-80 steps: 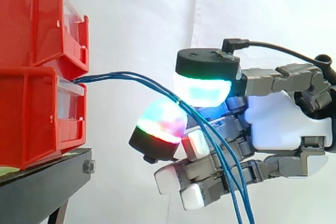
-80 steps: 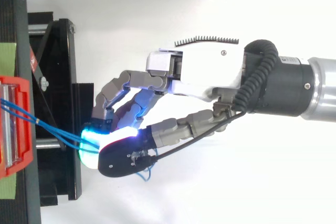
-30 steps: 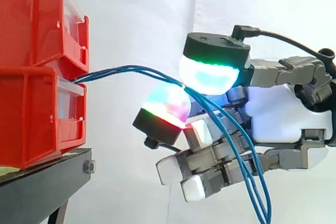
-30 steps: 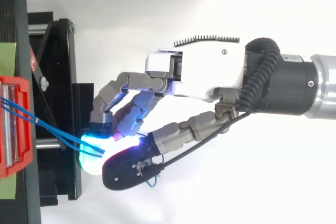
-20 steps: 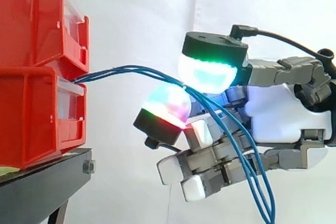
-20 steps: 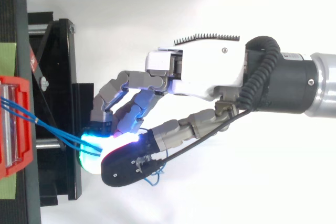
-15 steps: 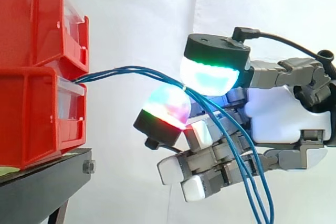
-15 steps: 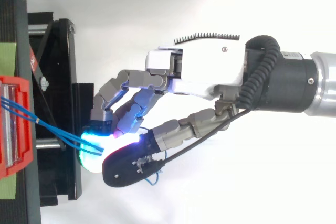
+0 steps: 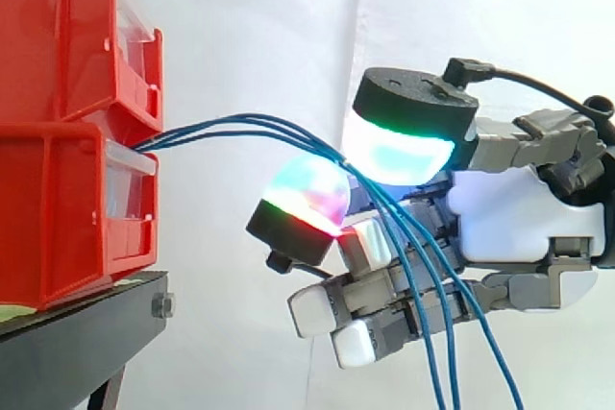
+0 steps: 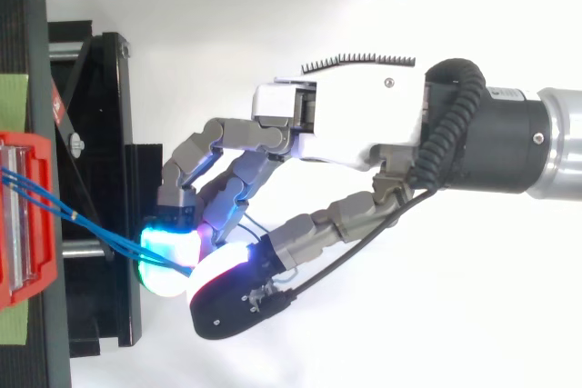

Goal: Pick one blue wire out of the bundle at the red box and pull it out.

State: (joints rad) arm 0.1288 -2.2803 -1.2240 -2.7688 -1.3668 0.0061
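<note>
Three thin blue wires (image 9: 240, 129) leave the front of the lower red bin (image 9: 58, 208) and arc right into my hand (image 9: 509, 218). They pass under the green-cyan thumb pad (image 9: 404, 151) and over a multicoloured fingertip (image 9: 303, 204). From there they drop through the curled fingers to the bottom edge. The thumb pad sits just above the wires where they bend. From above, the wires (image 10: 100, 233) run from the bin (image 10: 23, 215) to between the two glowing pads of the hand (image 10: 364, 124).
An upper red bin (image 9: 58, 36) is stacked on the lower one, both on a black stand (image 9: 77, 343). The stand's frame (image 10: 100, 88) lies just left of the fingertips. A white curtain hangs behind.
The thumb pad has risen and shifted right, away from the coloured fingertip. The wires' arc at the bin sits slightly higher, and their hanging ends have spread apart.
</note>
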